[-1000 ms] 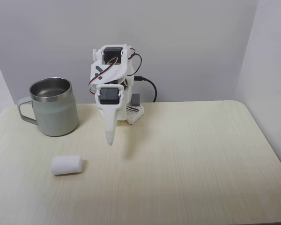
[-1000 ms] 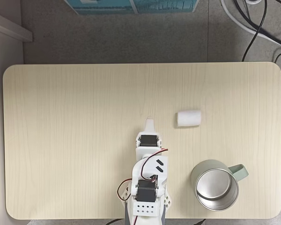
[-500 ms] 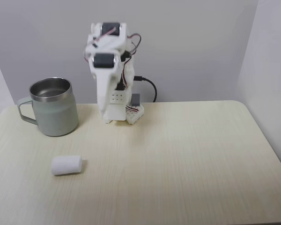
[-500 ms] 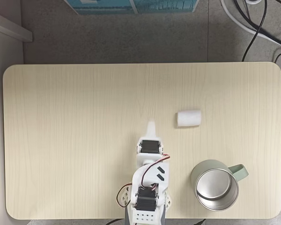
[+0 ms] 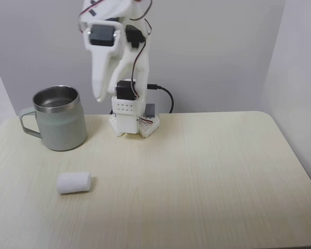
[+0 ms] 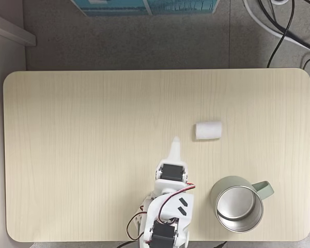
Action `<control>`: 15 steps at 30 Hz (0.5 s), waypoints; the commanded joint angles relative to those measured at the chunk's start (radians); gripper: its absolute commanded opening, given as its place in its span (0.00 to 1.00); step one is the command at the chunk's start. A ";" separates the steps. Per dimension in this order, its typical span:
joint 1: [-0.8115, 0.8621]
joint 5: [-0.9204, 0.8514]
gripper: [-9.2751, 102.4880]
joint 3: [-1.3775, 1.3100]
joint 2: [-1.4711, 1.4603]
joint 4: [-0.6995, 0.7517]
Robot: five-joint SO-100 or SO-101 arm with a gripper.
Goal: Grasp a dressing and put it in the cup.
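Observation:
The dressing (image 5: 73, 182) (image 6: 208, 130), a small white soft roll, lies on its side on the pale wood table. The cup (image 5: 58, 118) (image 6: 237, 203), a sage-green mug with a steel inside, stands upright and empty near the arm's base. My gripper (image 5: 99, 97) (image 6: 175, 140) hangs high above the table, fingers pointing down and pressed together, holding nothing. In the view from above its tip is a little left of the dressing and just below it; in the front view it is well above it, to the right of the cup's rim.
The arm's white base (image 5: 133, 122) stands at the table's back edge with a black cable (image 5: 166, 96) behind it. Grey walls close in behind and to the right. The table (image 5: 207, 176) has wide bare wood in the middle and right.
The arm has risen from near the table to high above it and swung toward the dressing's side. The dressing and the cup have not moved.

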 commanded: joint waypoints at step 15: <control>0.253 -0.422 0.35 0.071 0.477 0.163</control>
